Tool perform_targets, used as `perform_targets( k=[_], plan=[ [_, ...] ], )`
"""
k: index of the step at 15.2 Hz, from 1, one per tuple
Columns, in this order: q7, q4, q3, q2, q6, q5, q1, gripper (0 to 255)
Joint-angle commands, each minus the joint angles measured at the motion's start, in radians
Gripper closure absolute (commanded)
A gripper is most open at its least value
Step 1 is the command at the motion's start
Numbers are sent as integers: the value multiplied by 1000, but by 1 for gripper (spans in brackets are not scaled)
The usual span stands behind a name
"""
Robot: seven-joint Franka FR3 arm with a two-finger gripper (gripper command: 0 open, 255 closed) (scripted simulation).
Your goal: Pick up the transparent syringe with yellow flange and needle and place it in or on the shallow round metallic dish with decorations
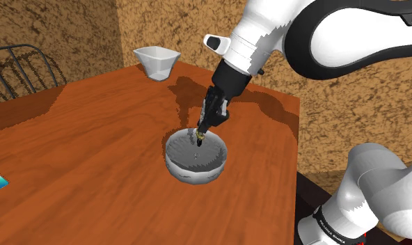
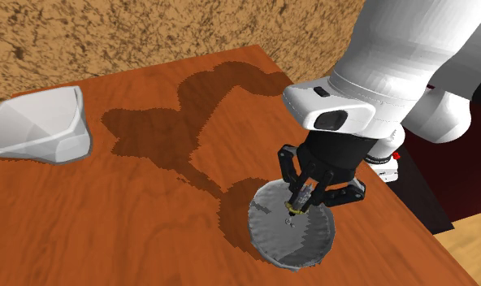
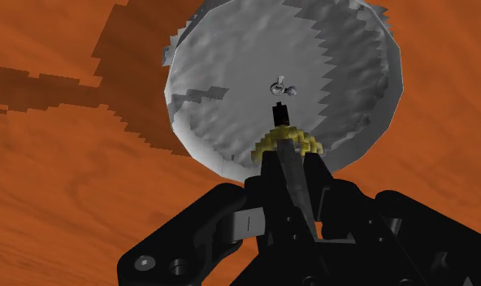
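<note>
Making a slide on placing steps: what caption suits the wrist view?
The black two-finger gripper, shut on a syringe with yellow flange, poised over a shallow round grey dish on a reddish-brown table.

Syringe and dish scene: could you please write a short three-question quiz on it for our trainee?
1. True or false: the gripper is shut on the syringe.
2. Where is the syringe? A) held, pointing down over the grey dish; B) lying flat inside the dish; C) lying outside the dish.
3. Fill in: the syringe's flange is ___ in colour.
Key: 1 true; 2 A; 3 yellow.
</note>
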Motion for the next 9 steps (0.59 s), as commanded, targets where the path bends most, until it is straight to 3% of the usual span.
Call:
perform_targets(
  k=[1,5,6,9],
  plan=[
    [0,-1,0,0,2,0,0,255],
    [0,-1,0,0,1,0,0,255],
    [0,-1,0,0,1,0,0,0],
    [0,-1,0,0,1,0,0,0]
  ],
)
